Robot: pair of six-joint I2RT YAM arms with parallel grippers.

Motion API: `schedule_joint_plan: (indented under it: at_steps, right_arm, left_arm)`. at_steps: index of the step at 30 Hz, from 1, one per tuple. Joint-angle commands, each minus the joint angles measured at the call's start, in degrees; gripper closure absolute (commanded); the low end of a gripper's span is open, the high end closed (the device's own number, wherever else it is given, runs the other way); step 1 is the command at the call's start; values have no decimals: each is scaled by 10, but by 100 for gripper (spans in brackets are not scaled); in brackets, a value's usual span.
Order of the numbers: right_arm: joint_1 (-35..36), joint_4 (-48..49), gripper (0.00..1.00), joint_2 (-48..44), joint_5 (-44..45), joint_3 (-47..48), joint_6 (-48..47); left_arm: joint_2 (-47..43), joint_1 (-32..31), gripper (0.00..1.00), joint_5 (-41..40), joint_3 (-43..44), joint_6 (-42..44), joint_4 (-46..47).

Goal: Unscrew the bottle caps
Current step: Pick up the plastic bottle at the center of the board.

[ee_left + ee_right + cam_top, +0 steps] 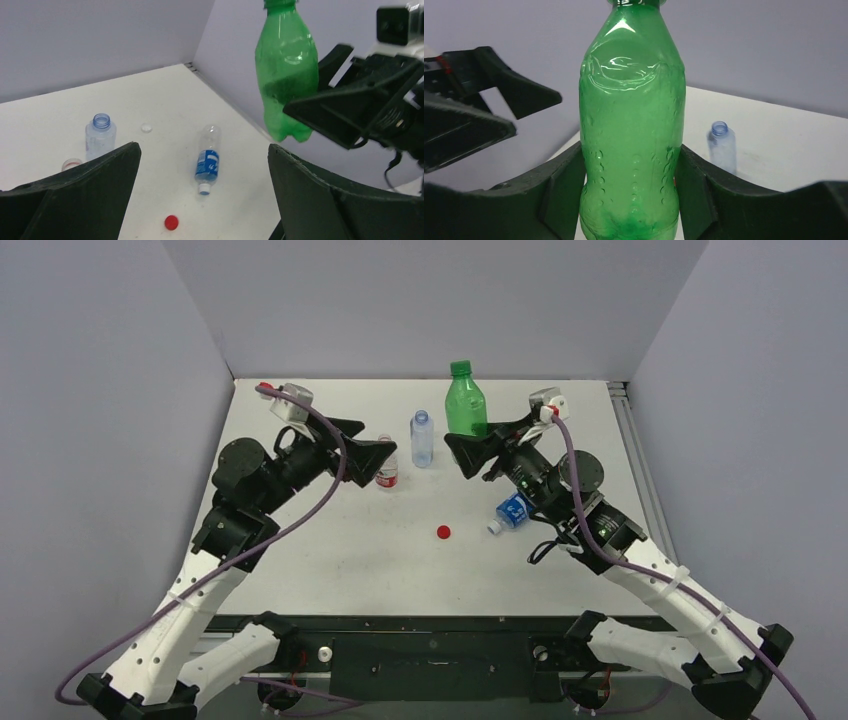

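Bottle (511, 511) (blue label) near red cap (443, 532)

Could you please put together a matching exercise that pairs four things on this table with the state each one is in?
Things:
1. green bottle
2. blue-label bottle
3. red cap
4. ribbed bottle

States:
A. lying on its side, cap on
B. standing free, cap off
C. upright, clamped in the right gripper
D. lying loose, off any bottle

Pairs: 1-C, 2-A, 3-D, 4-B
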Motion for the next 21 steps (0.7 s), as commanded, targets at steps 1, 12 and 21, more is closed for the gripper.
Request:
schedule_joint_plan:
  at_steps: [1,12,21]
  right_arm:
    - [53,63,76,6,-29,17,14]
    - [164,87,80,59,-6,88,-15]
    - [206,89,82,114,12,133,-32]
  left_arm:
    - [11,39,3,54,44,-156,75]
    - [17,71,4,225,45,-276,157]
    - [15,70,7,249,42,-272,182]
